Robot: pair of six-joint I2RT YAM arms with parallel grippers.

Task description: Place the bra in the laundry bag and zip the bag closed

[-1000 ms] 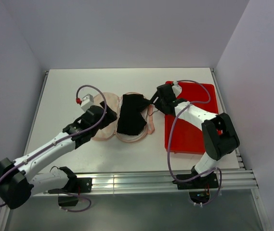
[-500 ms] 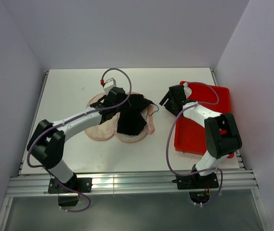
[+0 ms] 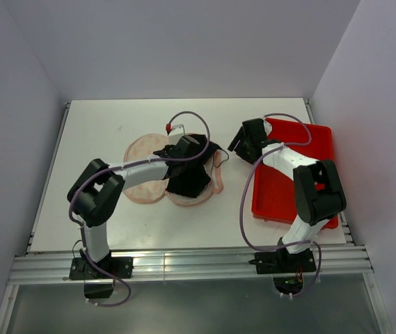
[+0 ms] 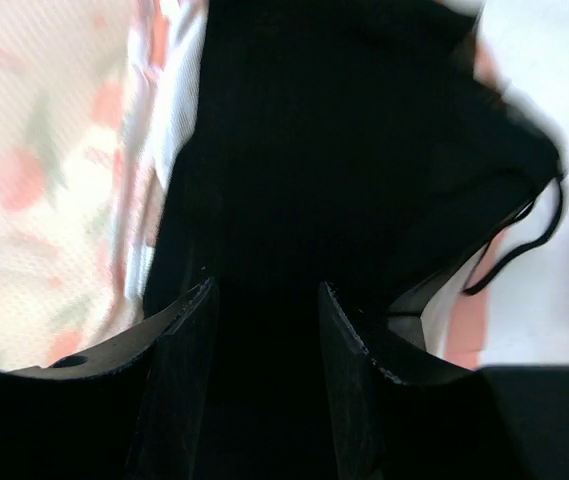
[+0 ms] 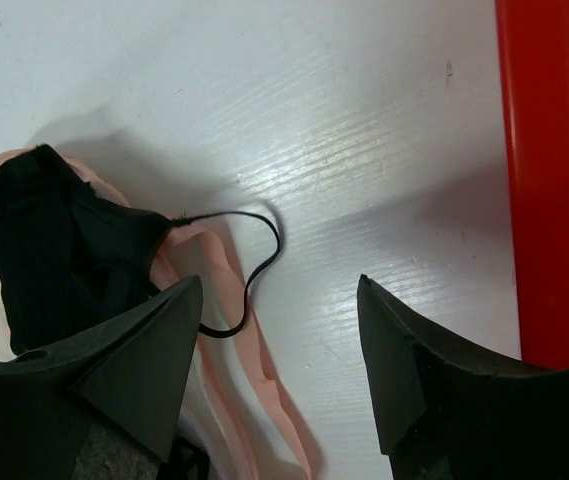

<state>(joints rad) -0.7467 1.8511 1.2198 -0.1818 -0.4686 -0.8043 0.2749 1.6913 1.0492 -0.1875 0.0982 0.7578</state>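
- Lying across the right lobe of the opened laundry bag, the bra is seen; one strap is trailed onto the table;
- the left gripper is spread over its fabric;
- the right gripper is spread above the table beside the red tray.

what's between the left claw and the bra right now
Nothing visible. The left claw is right over the bra, its open fingers on either side of the black fabric. The bra lies on the open laundry bag.
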